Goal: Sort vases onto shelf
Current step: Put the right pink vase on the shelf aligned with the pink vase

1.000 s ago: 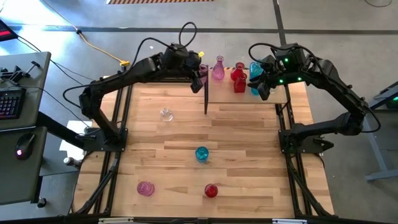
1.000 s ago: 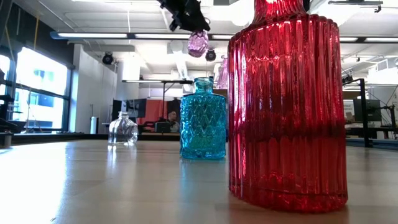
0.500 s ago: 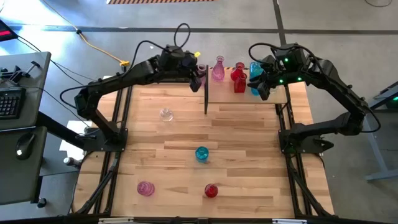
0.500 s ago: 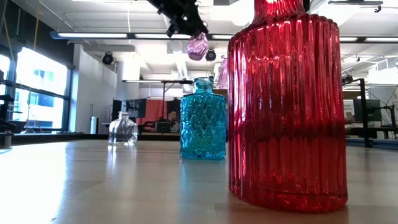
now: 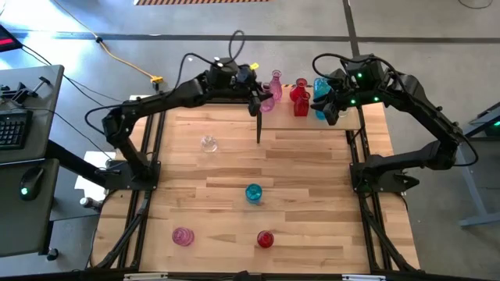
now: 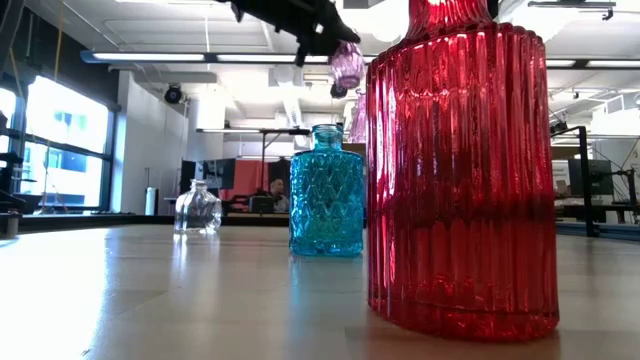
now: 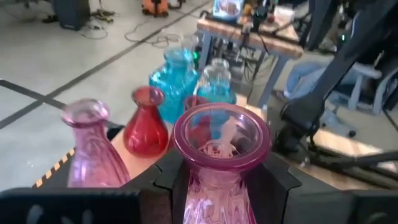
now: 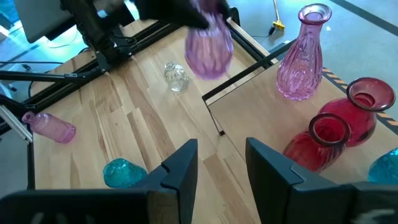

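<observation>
Vases are split between the shelf [image 5: 308,121], a pale board at the upper middle of the high view, and the bigger tabletop [image 5: 234,164] below it. On the shelf's far edge stand a tall pink vase [image 5: 275,84], two red vases [image 5: 299,97] and a blue bottle [image 5: 319,87], close together. Still loose on the tabletop are a clear bottle [image 5: 208,144] at left of centre, a blue vase [image 5: 253,192] in the middle, and a pink vase [image 5: 182,236] and a red vase [image 5: 266,239] near the bottom edge. The left pincer [image 5: 262,95] hangs over the shelf's left end, pinching a purple-pink vase [image 7: 219,155] by its neck, lifted clear of the board and just beside the tall pink one. The right pincer [image 8: 221,163] waits over the shelf's right end, near the blue bottle, its fingers spread and holding nothing. The likeliest trouble, as I judge it, is crowding: lowering the held vase so near the tall pink vase could knock that narrow piece over, or into the red ones. Glass gripped only at the neck may also swing or slip, and a release too near the shelf's left edge could tip it off.
</observation>
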{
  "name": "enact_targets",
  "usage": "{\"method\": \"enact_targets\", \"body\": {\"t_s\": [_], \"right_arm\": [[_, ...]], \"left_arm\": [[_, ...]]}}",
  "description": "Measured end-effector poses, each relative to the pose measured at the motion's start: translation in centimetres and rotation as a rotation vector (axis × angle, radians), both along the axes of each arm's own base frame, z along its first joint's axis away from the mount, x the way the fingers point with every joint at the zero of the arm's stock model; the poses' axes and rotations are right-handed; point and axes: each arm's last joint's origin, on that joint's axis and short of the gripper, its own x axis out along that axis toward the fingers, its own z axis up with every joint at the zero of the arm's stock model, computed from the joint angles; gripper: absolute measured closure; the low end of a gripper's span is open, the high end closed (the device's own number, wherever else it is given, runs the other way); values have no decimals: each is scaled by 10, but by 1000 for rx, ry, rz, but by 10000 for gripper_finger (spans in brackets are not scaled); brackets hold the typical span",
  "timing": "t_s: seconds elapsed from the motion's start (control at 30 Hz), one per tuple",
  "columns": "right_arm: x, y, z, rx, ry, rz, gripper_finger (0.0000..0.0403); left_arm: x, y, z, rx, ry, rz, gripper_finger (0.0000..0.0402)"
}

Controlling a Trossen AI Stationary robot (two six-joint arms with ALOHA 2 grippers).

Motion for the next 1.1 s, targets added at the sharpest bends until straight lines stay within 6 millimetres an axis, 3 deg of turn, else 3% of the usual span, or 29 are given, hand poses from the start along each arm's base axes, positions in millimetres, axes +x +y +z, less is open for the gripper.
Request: {"method": "enact_targets", "body": {"t_s": [0.8,1.1], "right_arm": [[0,0,0,14,-4,-9,288],[0,0,0,16,-4,-12,288]], "left_arm": [[41,18,-52,54,18,-31,286],[46,16,-58,138,49,-55,286]]}}
